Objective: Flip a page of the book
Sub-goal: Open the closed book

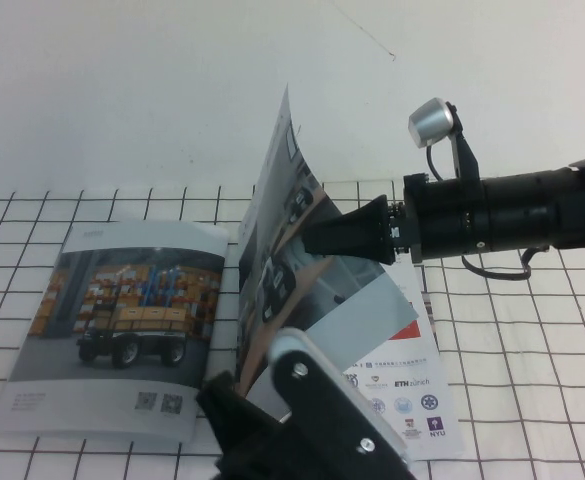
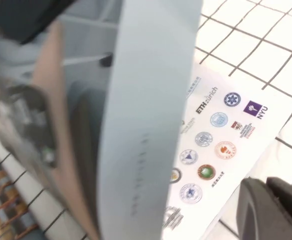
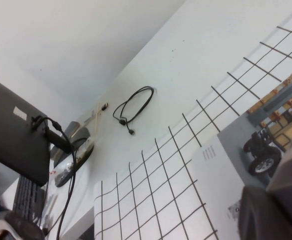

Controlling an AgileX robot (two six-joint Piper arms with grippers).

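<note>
Nearest, the left hand moves quickly above the table by the book, grip unclear, while the right hand pinches the page upright to flip it.

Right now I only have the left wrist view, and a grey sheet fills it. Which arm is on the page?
Observer: The right gripper. Its tip meets the page, which stands nearly upright.
Operator: Where's the left gripper?
Observer: The left gripper is moving above the table at the near edge of the book, below the raised page.
Operator: Left half flat?
Observer: Yes, the warehouse vehicle sheet lies flat on the grid table.
</note>
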